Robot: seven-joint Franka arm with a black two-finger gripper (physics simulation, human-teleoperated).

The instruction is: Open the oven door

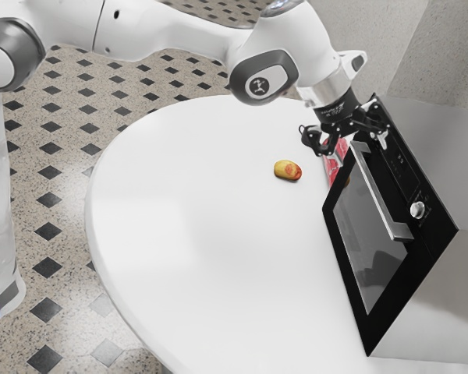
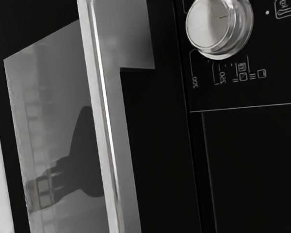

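- Although the pincer (image 1: 361, 152) is up at the oven (image 1: 442, 231), the exterior view shows the door (image 1: 366, 241) shut, flat against the front.
- In that view the pincer is spread wide and has hold of nothing. It is near the end of the handle (image 1: 382, 195) that is farther from the knob (image 1: 417, 209); whether it touches the bar, I cannot tell.
- The oven sits on the desk (image 1: 195, 234), its front facing the arm (image 1: 164, 31). A red pack (image 1: 333, 167) lies just beside the door, and a yellow-red fruit (image 1: 287, 171) a little apart from it; both may be in the door's way if it drops toward the desk.
- The wrist view has the handle as a long pale bar, standing off the door between its glass (image 2: 53, 92) and the panel (image 2: 252, 160) with the knob. A dark shape shows in the glass, likely a reflection.
- The step in hand looks like lining up for a grip. The next move calls for getting the bar squarely between the pads, closing on it, then drawing it out and down, since the hinge is probably along the lower edge. A shallow grip could slip off.
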